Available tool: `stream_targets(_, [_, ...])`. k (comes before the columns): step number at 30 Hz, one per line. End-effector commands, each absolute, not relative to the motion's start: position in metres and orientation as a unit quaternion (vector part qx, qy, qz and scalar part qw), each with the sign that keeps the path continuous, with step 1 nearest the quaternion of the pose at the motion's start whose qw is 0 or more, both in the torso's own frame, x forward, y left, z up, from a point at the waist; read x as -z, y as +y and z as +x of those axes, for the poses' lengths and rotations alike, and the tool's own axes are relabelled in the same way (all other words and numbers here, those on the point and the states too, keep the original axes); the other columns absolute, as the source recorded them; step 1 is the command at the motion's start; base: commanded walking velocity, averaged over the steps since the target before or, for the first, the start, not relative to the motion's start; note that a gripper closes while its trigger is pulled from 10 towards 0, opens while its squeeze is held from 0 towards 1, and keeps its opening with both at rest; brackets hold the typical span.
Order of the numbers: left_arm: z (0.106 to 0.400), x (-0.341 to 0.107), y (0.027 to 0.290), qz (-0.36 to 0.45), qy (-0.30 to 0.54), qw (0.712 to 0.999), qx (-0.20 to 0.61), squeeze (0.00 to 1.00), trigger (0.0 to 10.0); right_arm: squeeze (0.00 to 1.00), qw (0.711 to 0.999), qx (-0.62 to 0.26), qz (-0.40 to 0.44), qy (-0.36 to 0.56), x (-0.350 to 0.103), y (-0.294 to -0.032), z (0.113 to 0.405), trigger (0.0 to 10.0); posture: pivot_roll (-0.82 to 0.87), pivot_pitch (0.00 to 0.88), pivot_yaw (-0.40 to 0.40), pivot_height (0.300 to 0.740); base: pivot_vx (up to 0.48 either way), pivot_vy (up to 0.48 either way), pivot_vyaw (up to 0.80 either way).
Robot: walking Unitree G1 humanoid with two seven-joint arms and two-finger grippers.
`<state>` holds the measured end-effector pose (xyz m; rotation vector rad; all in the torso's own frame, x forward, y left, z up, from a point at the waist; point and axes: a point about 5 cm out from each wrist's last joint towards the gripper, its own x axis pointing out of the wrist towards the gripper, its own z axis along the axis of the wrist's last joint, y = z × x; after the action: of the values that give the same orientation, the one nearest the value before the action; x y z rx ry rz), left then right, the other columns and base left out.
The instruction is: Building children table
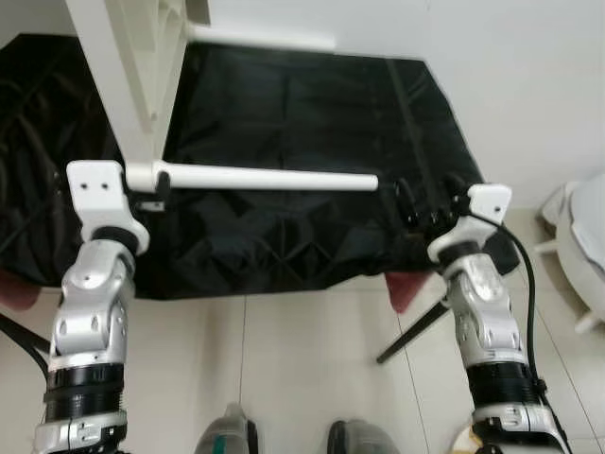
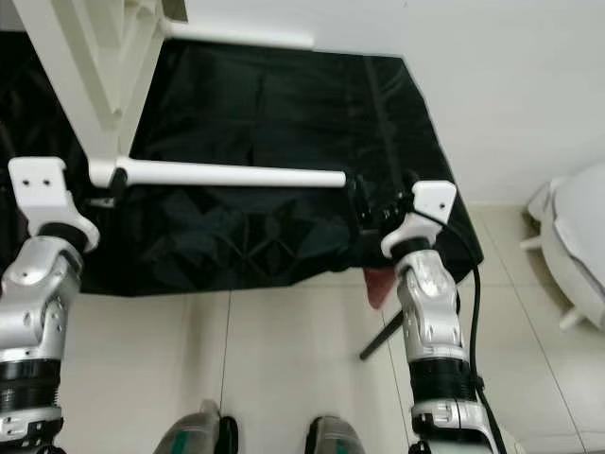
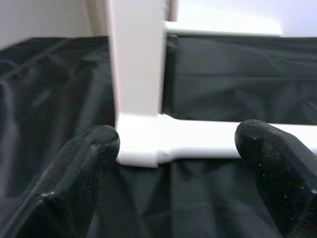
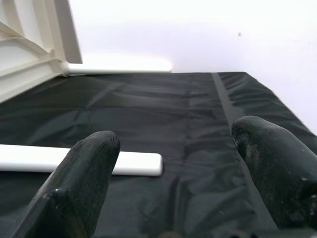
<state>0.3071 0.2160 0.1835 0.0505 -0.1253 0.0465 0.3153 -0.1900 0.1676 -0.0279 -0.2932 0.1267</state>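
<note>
White table leg (image 1: 269, 179) on black cloth (image 1: 312, 113): my left gripper (image 3: 168, 158), fingers apart, straddles its socket end; my right gripper (image 4: 168, 163), fingers apart, sits just beyond its free end.

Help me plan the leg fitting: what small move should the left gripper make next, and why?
Probably close the left gripper on the white leg near its socket. Its fingers stand open on either side of the joint, not touching it, while the right gripper is open beyond the leg's free end.

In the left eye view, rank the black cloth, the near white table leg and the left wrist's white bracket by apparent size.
1. black cloth
2. near white table leg
3. left wrist's white bracket, though it sits nearer the camera.
</note>
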Motion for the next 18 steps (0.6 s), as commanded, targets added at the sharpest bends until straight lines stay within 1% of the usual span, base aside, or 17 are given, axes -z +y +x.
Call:
stream_targets(1, [0.306, -0.183, 0.215, 0.028, -0.065, 0.997, -0.023, 0.0, 10.0, 0.0, 0.988, -0.057, -0.017, -0.146, -0.167, -0.195, 0.314, 10.0, 0.09, 0.089, -0.028, 0.74, 0.0, 0.0, 0.0])
stream_targets(7, [0.306, -0.185, 0.215, 0.06, -0.071, 0.995, -0.029, 0.0, 10.0, 0.0, 0.987, -0.058, -0.017, -0.147, -0.168, -0.196, 0.314, 10.0, 0.09, 0.086, -0.03, 0.74, 0.0, 0.0, 0.0])
stream_targets(9, [0.305, -0.188, 0.212, 0.06, -0.086, 0.994, -0.022, 0.0, 10.0, 0.0, 0.987, -0.059, -0.021, -0.15, -0.17, -0.196, 0.314, 10.0, 0.09, 0.085, -0.03, 0.74, 0.0, 0.0, 0.0])
stream_targets(18, [0.304, -0.19, 0.212, 0.056, -0.084, 0.995, -0.018, 0.0, 10.0, 0.0, 0.982, -0.056, -0.041, -0.177, -0.188, -0.206, 0.315, 10.0, 0.08, 0.081, -0.031, 0.74, 0.0, 0.0, 0.0])
